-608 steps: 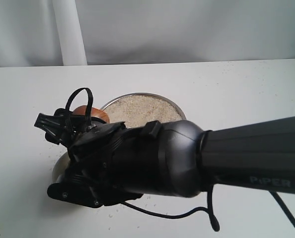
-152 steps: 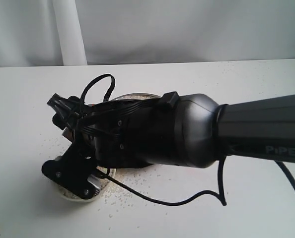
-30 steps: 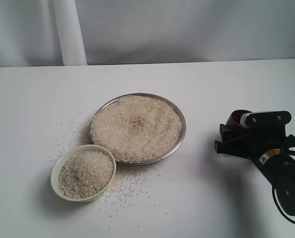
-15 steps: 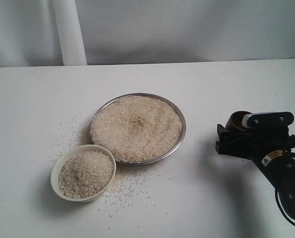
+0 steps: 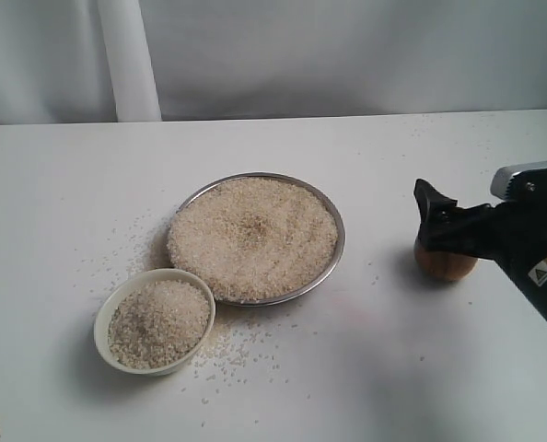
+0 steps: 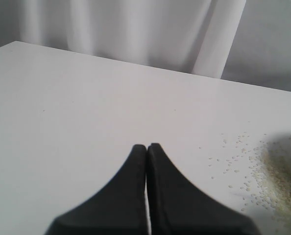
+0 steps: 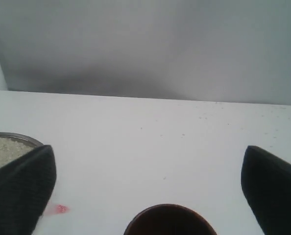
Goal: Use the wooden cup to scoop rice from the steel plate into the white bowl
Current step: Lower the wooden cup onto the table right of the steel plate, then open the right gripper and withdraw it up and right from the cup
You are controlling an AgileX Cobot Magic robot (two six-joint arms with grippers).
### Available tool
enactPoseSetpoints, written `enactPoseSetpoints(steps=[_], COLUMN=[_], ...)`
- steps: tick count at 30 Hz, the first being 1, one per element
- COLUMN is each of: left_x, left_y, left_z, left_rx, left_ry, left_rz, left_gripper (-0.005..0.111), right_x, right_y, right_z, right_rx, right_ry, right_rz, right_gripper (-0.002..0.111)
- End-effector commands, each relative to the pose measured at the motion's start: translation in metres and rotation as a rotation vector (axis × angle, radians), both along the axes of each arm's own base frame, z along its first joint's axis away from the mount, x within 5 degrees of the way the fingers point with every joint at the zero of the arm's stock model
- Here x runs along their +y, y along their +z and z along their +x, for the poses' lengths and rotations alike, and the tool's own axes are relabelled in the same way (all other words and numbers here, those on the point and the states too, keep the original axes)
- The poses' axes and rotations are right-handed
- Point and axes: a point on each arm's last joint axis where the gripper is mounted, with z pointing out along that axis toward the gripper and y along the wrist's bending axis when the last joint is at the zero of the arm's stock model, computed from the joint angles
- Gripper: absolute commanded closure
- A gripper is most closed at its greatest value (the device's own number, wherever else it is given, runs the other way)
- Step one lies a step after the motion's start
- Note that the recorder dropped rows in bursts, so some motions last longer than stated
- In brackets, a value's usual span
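Right black gripper (image 7: 149, 149) spread wide, fingers either side of small barrel-shaped reddish-brown wooden cup (image 5: 444, 262), upright on matte white tabletop (image 5: 366, 368), well right of wide shallow shiny steel plate (image 5: 341, 241) in exterior view. Left black gripper (image 6: 146, 146) pressed together, nothing between fingertips, above bare tabletop. Plate heaped with pale beige rice grains (image 5: 253, 235), touching small round cream-white ceramic bowl (image 5: 99, 324) also filled with rice; loose grains (image 5: 237, 354) scattered around both; pale grey draped curtain (image 5: 347, 55) behind table.
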Motion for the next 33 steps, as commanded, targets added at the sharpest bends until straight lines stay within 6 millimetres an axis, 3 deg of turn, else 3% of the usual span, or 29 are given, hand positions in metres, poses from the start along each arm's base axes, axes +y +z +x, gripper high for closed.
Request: enactPoseSetpoints(steps=[1,3,5,8,10,22,33], left_x=[0.0,0.0,0.0,0.0,0.0,0.0,0.0], left_y=[0.0,0.0,0.0,0.0,0.0,0.0,0.0], left_z=[0.001,0.001,0.001,0.001,0.001,0.001,0.001], left_rx=[0.001,0.001,0.001,0.001,0.001,0.001,0.001], left_ry=[-0.002,-0.002,-0.002,-0.002,-0.002,-0.002,-0.002], left_rz=[-0.006,-0.006,-0.006,-0.006,-0.006,-0.006,-0.006], left_gripper=[0.107,0.107,0.107,0.107,0.107,0.107,0.107], right_x=[0.002,0.002,0.002,0.002,0.002,0.002,-0.002], right_y=[-0.001,-0.001,-0.001,-0.001,-0.001,0.002,0.054], right_z=[-0.003,-0.003,-0.003,-0.003,-0.003,-0.003,-0.012], right_rx=[0.026,0.024,0.022,0.02,0.02,-0.01,-0.222], right_ry=[0.03,0.03,0.032,0.033,0.033,0.032,0.017], right_rz=[-0.015,-0.015,-0.025,-0.034,-0.034,-0.027,0.006], right_gripper=[0.02,0.028,0.048,0.091,0.107,0.108,0.108])
